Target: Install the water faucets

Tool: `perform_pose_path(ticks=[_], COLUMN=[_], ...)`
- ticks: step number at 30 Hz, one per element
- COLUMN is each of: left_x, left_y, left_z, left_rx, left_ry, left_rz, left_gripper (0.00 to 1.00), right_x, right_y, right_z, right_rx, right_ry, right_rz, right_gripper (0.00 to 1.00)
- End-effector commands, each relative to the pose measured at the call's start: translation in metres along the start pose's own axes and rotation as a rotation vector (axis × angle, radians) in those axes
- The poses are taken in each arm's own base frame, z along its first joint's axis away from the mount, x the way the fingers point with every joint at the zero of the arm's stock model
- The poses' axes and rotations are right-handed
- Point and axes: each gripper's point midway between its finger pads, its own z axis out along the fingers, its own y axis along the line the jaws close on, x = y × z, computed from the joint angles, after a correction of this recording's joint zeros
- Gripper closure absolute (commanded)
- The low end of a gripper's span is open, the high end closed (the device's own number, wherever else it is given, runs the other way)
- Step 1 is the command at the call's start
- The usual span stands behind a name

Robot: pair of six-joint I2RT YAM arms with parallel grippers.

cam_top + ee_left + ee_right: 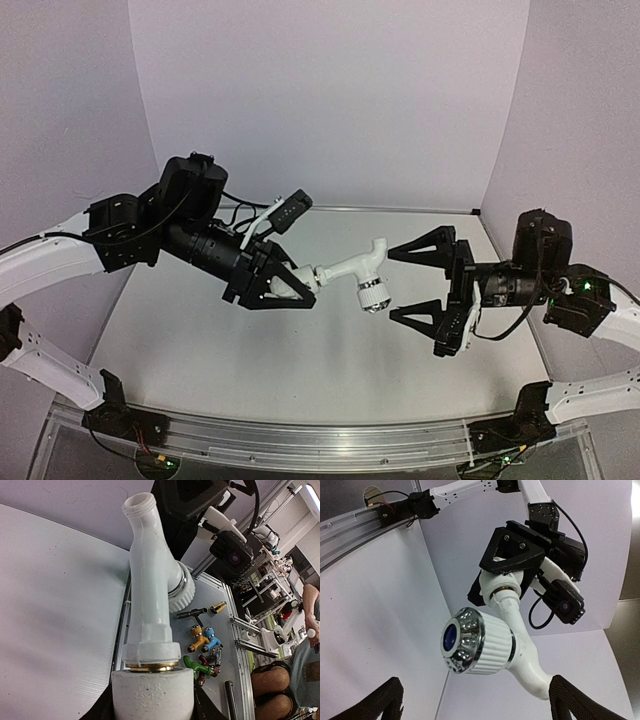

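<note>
Left end effector [300, 284] clamped on white cylindrical fitting [151, 695]; tap [350, 266] threaded into it, mid-frame, above worktop [250, 350]. Right end effector [400, 285] spread wide, just right of ribbed knob [372, 292], not touching. Risk: off-centre closing on knob levers fitting out of left grip, or brass thread [150, 666] binds crooked.

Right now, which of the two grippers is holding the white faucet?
The left gripper: its jaws are closed on the white fitting at the base of the faucet. The right gripper stands wide open.
</note>
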Motion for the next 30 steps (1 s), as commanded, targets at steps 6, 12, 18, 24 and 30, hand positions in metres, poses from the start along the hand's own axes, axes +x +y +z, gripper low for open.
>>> perform_pose_path(ticks=[6,12,18,24,30], left_x=[-0.031,-0.029,-0.025,-0.020,-0.016], left_y=[-0.018,-0.013,-0.001,0.007,0.007], left_z=[-0.004,-0.002,0.003,0.008,0.012], left_rx=[0.078,0.066,0.028,0.007,0.025], left_ry=[-0.064,-0.055,-0.033,0.000,0.036], left_rz=[0.031,0.015,0.005,0.003,0.006], left_gripper=[1.00,1.00,1.00,1.00,1.00], right_x=[-0.018,-0.025,-0.035,-0.033,-0.027], right_y=[-0.036,-0.039,-0.057,-0.085,-0.098], right_z=[0.017,0.016,0.012,0.013,0.016], right_rx=[0.162,0.176,0.209,0.251,0.273], right_ry=[-0.049,-0.061,-0.088,-0.077,-0.049], right_rz=[-0.103,-0.124,-0.061,0.064,0.119], right_gripper=[0.02,0.02,0.02,0.02,0.03])
